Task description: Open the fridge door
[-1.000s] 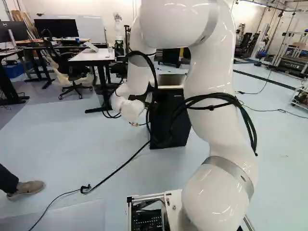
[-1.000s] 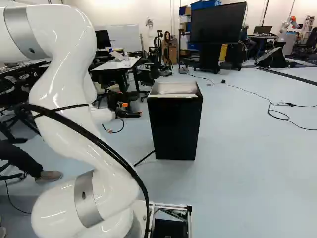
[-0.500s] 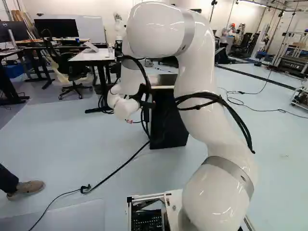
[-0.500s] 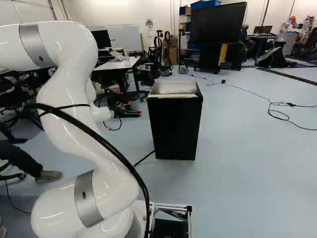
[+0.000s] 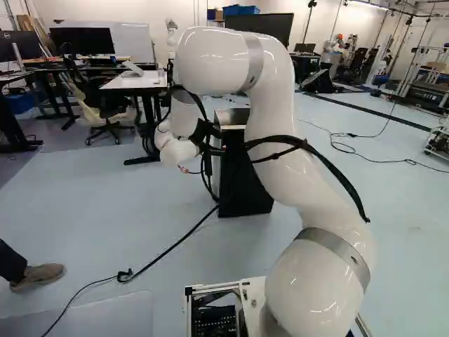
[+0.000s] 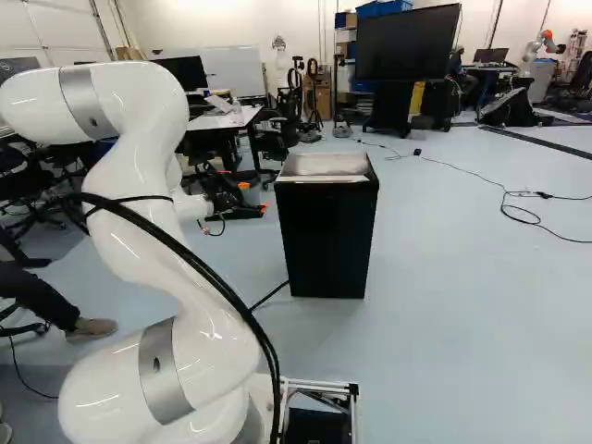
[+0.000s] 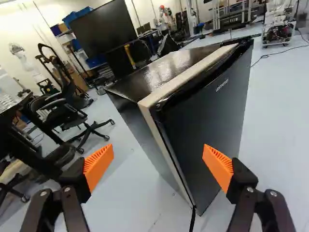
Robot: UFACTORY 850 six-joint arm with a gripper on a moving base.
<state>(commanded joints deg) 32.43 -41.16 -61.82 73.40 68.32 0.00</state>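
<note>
The gripper [image 7: 158, 151] is standing wide open beside the fridge [image 7: 161, 70], holding nothing; misalignment with its door [image 7: 207, 116] is risking a shove instead of a pull.

The fridge top [image 7: 164, 70] is dark, smooth and glossy, throwing back a speckled glare. The fridge door [image 7: 205, 116] has a smooth, duller, satin dark face, capped by a shiny black upper edge [image 7: 200, 79] that looks like plastic; the pale strip [image 7: 186, 77] behind it looks matt. The arm [image 5: 277, 105] has a smooth, glossy white shell with a metallic grey band [image 6: 162, 368] of softer sheen. The orange pads [image 7: 99, 166] look like ribbed matt plastic or rubber. The floor [image 6: 462, 287] is smooth with a faint sheen.
</note>
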